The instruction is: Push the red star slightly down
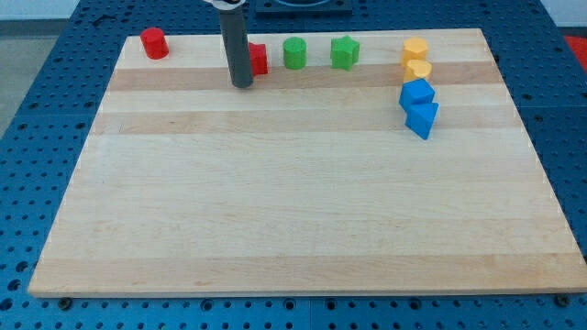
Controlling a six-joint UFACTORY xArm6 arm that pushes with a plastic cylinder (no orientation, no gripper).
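**Colleague:** What have you got on screen?

**Me:** Largest first: the counter (303,211), a pale wooden board on a blue perforated base. Most of it is bare. All the blocks sit along the top of the frame.

**Colleague:** And the arm?

**Me:** The dark rod comes down in the upper left-centre. My tip (242,85) rests on the counter. This end effector has nothing to open or close; it is a plain rod, pushing only.

**Colleague:** Where's the target?

**Me:** The red star (260,60) is just to the right of the rod and a little above my tip, partly hidden behind the rod, so I cannot confirm its outline or whether they touch.

**Colleague:** So can you push it down from there?

**Me:** I judge not. My tip sits at the star's lower left, and to drive it toward the bottom of the frame I need to be on its top side. I would go round it first, then push gently.

**Colleague:** Anything in the way?

**Me:** A red cylinder (153,42) at far left, a green cylinder (293,52) and another green block (345,52) to the right, then two yellow blocks (415,59) above two blue blocks (419,106) further right. The green cylinder is the nearest neighbour.
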